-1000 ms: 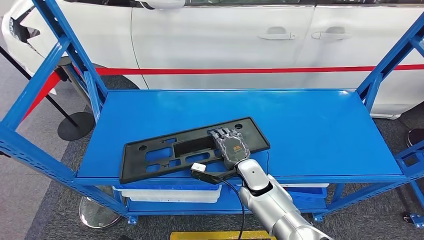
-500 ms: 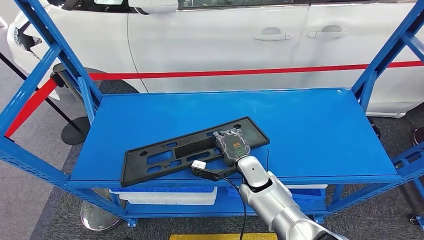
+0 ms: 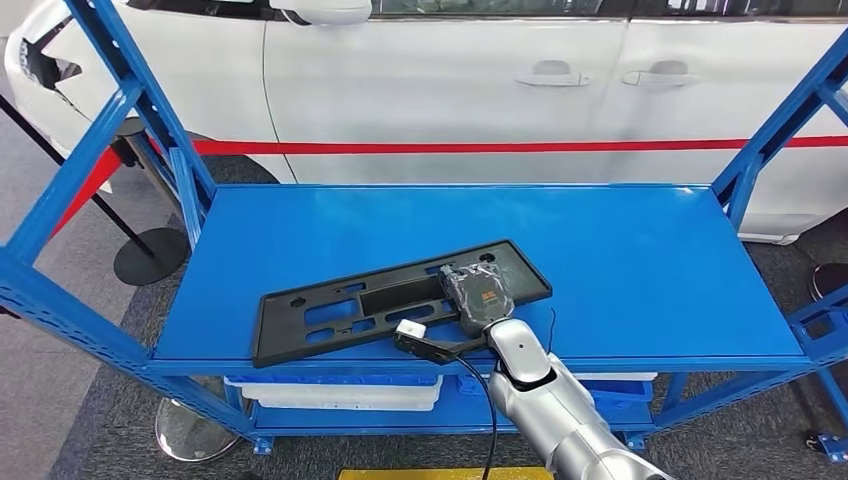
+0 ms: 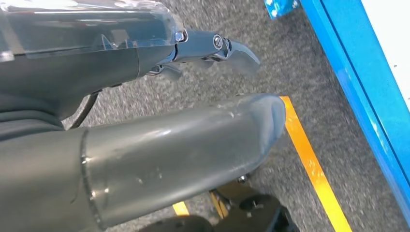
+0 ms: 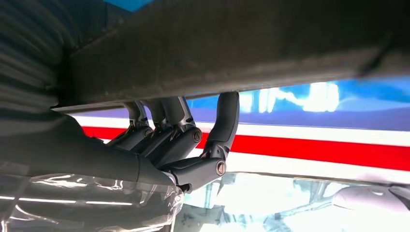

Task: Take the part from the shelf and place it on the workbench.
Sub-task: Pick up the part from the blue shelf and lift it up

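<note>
Fingers (image 5: pixel 179 130) of the right hand (image 3: pixel 478 293) curled down over the top of the black part (image 3: pixel 400 298), gripping it (seen close in the right wrist view, dark fingers hooked at the part's edge with the red stripe behind). Back of the hand lying on top of the part near its right end in the head view, silver forearm reaching in from below. Part held just above the blue shelf (image 3: pixel 620 260), a long slotted black plate set at a slant, left end nearer the front edge, right end farther back. Small white connector (image 3: pixel 410 329) with a black cable just beside the wrist, over the front edge of the part.

Left hand (image 4: pixel 145 130) hanging low over grey carpet, thick grey thumb stretched out, darker fingers (image 4: pixel 227 48) above it slightly bent and spread from the thumb, nothing between them. Yellow floor line (image 4: pixel 314 169) and a blue shelf beam beyond.

Behind the shelf, a white car (image 3: pixel 450 80) with a red barrier tape (image 3: pixel 500 147) across it; black stanchion base (image 3: pixel 150 255) on the floor at the left. White bin (image 3: pixel 335 393) on the shelf's lower level.
</note>
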Controlling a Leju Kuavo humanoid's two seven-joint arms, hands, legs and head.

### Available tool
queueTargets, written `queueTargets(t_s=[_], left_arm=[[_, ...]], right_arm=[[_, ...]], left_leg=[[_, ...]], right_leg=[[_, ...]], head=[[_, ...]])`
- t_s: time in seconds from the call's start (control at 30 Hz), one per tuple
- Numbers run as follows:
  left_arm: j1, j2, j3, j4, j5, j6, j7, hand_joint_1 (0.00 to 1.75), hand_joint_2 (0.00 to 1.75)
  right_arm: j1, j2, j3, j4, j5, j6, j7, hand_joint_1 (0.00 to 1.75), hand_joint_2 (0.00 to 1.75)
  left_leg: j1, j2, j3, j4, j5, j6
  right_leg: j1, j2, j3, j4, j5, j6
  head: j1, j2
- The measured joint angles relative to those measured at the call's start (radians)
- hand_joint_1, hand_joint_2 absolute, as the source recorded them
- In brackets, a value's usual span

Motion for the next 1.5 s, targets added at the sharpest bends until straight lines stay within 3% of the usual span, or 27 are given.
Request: queueTargets(t_s=[0.03, 0.07, 0.1, 0.17, 0.23, 0.27, 0.4, 0.47, 0.53, 0.57, 0.6, 0.63, 0.7, 0.77, 0.87, 0.93, 1.03, 1.07, 1.13, 1.17, 1.23, 1.3, 1.43, 1.5], left_arm=[[0.000, 0.000, 0.000, 0.000, 0.000, 0.001, 0.000, 0.00, 0.00], [0.001, 0.000, 0.000, 0.000, -0.001, 0.001, 0.000, 0.00, 0.00], [0.001, 0.000, 0.000, 0.000, 0.000, 0.002, 0.000, 0.00, 0.00], [0.002, 0.000, 0.000, 0.000, 0.002, 0.003, -0.002, 0.00, 0.00], [0.002, 0.000, 0.001, 0.000, 0.005, 0.003, -0.005, 0.00, 0.00], [0.003, -0.001, 0.002, 0.000, 0.007, 0.004, -0.006, 0.00, 0.00], [0.004, 0.000, 0.007, 0.000, 0.012, 0.010, -0.008, 0.00, 0.00], [0.005, 0.000, 0.010, 0.000, 0.016, 0.012, -0.008, 0.00, 0.00], [0.007, 0.000, 0.013, 0.000, 0.021, 0.013, -0.008, 0.00, 0.00], [0.009, 0.000, 0.016, 0.000, 0.023, 0.014, -0.008, 0.00, 0.00], [0.011, 0.000, 0.019, 0.000, 0.025, 0.015, -0.008, 0.00, 0.00], [0.013, 0.000, 0.023, 0.000, 0.025, 0.016, -0.008, 0.00, 0.00], [0.014, 0.000, 0.027, 0.000, 0.025, 0.016, -0.008, 0.00, 0.00], [0.013, 0.000, 0.029, 0.000, 0.025, 0.017, -0.009, 0.00, 0.00], [0.013, -0.001, 0.031, 0.000, 0.025, 0.017, -0.010, 0.00, 0.00], [0.013, -0.002, 0.032, 0.000, 0.025, 0.017, -0.010, 0.00, 0.00], [0.012, -0.003, 0.033, 0.000, 0.025, 0.017, -0.011, 0.00, 0.00], [0.013, -0.003, 0.034, 0.000, 0.025, 0.017, -0.011, 0.00, 0.00], [0.013, -0.003, 0.034, 0.000, 0.026, 0.018, -0.011, 0.00, 0.00], [0.013, -0.003, 0.035, 0.000, 0.027, 0.018, -0.011, 0.00, 0.00], [0.013, -0.004, 0.037, 0.000, 0.032, 0.019, -0.010, 0.00, 0.00], [0.013, -0.006, 0.045, 0.000, 0.043, 0.022, -0.010, 0.00, 0.00], [0.017, -0.008, 0.065, 0.000, 0.066, 0.031, -0.009, 0.00, 0.00], [0.017, -0.010, 0.076, 0.000, 0.075, 0.035, -0.011, 0.00, 0.00]], right_arm=[[0.007, -0.002, -0.005, -0.006, -0.013, -0.002, -0.010, 1.75, 1.75], [0.013, -0.003, -0.011, -0.013, -0.030, -0.004, -0.023, 1.75, 1.75], [0.020, -0.004, -0.016, -0.021, -0.051, -0.006, -0.038, 1.75, 1.75], [0.036, -0.005, -0.027, -0.052, -0.124, -0.004, -0.081, 1.75, 1.75], [0.052, -0.004, -0.040, -0.111, -0.241, 0.014, -0.135, 1.75, 1.75], [0.062, -0.002, -0.045, -0.148, -0.305, 0.029, -0.156, 1.75, 1.75], [0.125, 0.002, -0.053, -0.328, -0.545, 0.108, -0.214, 1.75, 1.75], [0.162, 0.002, -0.054, -0.422, -0.643, 0.139, -0.229, 1.75, 1.75], [0.197, 0.001, -0.055, -0.499, -0.714, 0.154, -0.244, 1.75, 1.75], [0.215, -0.002, -0.055, -0.536, -0.753, 0.160, -0.257, 1.75, 1.75], [0.231, -0.007, -0.055, -0.574, -0.794, 0.167, -0.269, 1.75, 1.75], [0.244, -0.011, -0.055, -0.612, -0.831, 0.174, -0.277, 1.75, 1.75], [0.257, -0.019, -0.055, -0.678, -0.868, 0.181, -0.279, 1.75, 1.75], [0.260, -0.026, -0.056, -0.724, -0.875, 0.184, -0.278, 1.75, 1.75], [0.271, -0.034, -0.056, -0.768, -0.876, 0.188, -0.278, 1.75, 1.75], [0.274, -0.039, -0.056, -0.787, -0.876, 0.189, -0.278, 1.75, 1.75], [0.279, -0.046, -0.056, -0.803, -0.877, 0.189, -0.278, 1.75, 1.75], [0.282, -0.050, -0.056, -0.803, -0.880, 0.188, -0.280, 1.75, 1.75], [0.290, -0.055, -0.056, -0.806, -0.895, 0.184, -0.290, 1.75, 1.75], [0.294, -0.058, -0.056, -0.812, -0.911, 0.181, -0.299, 1.75, 1.75], [0.302, -0.068, -0.057, -0.848, -0.958, 0.177, -0.319, 1.75, 1.75], [0.313, -0.087, -0.061, -0.916, -1.010, 0.173, -0.333, 1.75, 1.75], [0.371, -0.136, -0.083, -1.049, -1.084, 0.174, -0.351, 1.75, 1.75], [0.416, -0.153, -0.097, -1.105, -1.129, 0.179, -0.377, 1.75, 1.75]], left_leg=[[0.000, 0.001, -0.001, 0.000, 0.000, 0.001], [-0.001, 0.001, -0.001, 0.001, 0.000, 0.001], [0.000, 0.001, 0.000, 0.001, -0.001, 0.000], [0.000, 0.000, 0.005, 0.002, -0.003, -0.003], [-0.003, 0.000, 0.008, 0.005, -0.008, -0.013], [-0.005, 0.001, 0.008, 0.006, -0.010, -0.019], [0.000, 0.001, 0.005, 0.017, -0.022, -0.044], [0.002, 0.001, -0.031, 0.096, -0.072, -0.051], [0.002, 0.001, -0.094, 0.229, -0.137, -0.057], [0.002, 0.001, -0.117, 0.276, -0.151, -0.059], [0.002, 0.001, -0.125, 0.289, -0.144, -0.059], [0.002, 0.001, -0.113, 0.260, -0.117, -0.057], [0.001, 0.001, -0.053, 0.128, -0.045, -0.050], [-0.003, 0.000, -0.011, 0.033, -0.014, -0.041], [-0.006, -0.003, -0.008, 0.014, -0.013, -0.024], [-0.001, -0.003, -0.004, 0.004, -0.007, -0.010], [0.000, -0.003, -0.002, -0.002, -0.004, 0.001], [-0.001, -0.003, -0.003, -0.001, -0.004, 0.001], [-0.001, -0.004, -0.002, 0.000, -0.006, 0.002], [-0.001, -0.005, -0.002, 0.001, -0.007, 0.001], [-0.001, -0.007, 0.000, 0.004, -0.011, -0.003], [-0.005, -0.010, -0.002, 0.011, -0.017, -0.012], [-0.006, -0.010, -0.002, 0.016, -0.027, -0.033], [-0.005, -0.008, -0.021, 0.070, -0.065, -0.042]], right_leg=[[-0.001, 0.000, -0.030, 0.061, -0.023, 0.002], [-0.002, 0.000, -0.048, 0.096, -0.028, 0.004], [-0.003, 0.000, -0.047, 0.094, -0.014, 0.004], [-0.003, 0.000, 0.008, -0.014, 0.053, -0.001], [0.001, 0.000, 0.067, -0.137, 0.096, -0.012], [0.004, 0.000, 0.081, -0.169, 0.102, -0.017], [0.004, -0.002, 0.086, -0.184, 0.105, -0.039], [0.000, -0.005, 0.086, -0.189, 0.109, -0.049], [0.002, -0.007, 0.082, -0.188, 0.108, -0.053], [0.004, -0.008, 0.081, -0.186, 0.107, -0.054], [0.005, -0.008, 0.080, -0.185, 0.106, -0.054], [0.005, -0.007, 0.080, -0.183, 0.105, -0.053], [0.006, -0.006, 0.082, -0.178, 0.100, -0.050], [0.009, -0.004, 0.079, -0.173, 0.097, -0.042], [0.009, -0.003, 0.076, -0.174, 0.097, -0.026], [0.008, -0.004, 0.065, -0.146, 0.075, -0.015], [0.005, -0.004, -0.019, 0.027, -0.012, -0.005], [0.004, -0.004, -0.048, 0.081, -0.028, -0.002], [0.003, -0.004, -0.069, 0.113, -0.020, 0.000], [0.002, -0.004, -0.057, 0.085, 0.004, -0.001], [0.002, -0.005, -0.003, -0.031, 0.068, -0.007], [0.005, -0.004, 0.048, -0.142, 0.106, -0.015], [0.007, -0.004, 0.061, -0.173, 0.104, -0.034], [0.002, -0.006, 0.068, -0.180, 0.105, -0.045]], head=[[0.001, 0.000], [0.001, 0.000], [0.001, 0.000], [0.002, 0.000], [0.002, 0.000], [0.002, 0.000], [0.002, 0.000], [-0.004, 0.000], [-0.010, 0.000], [-0.010, 0.000], [-0.010, 0.000], [-0.010, 0.000], [-0.010, 0.000], [-0.009, 0.000], [-0.009, 0.000], [-0.006, 0.000], [0.002, 0.000], [0.002, 0.000], [0.002, 0.000], [0.002, 0.000], [0.003, 0.000], [0.003, 0.000], [0.000, 0.000], [-0.004, 0.000]])
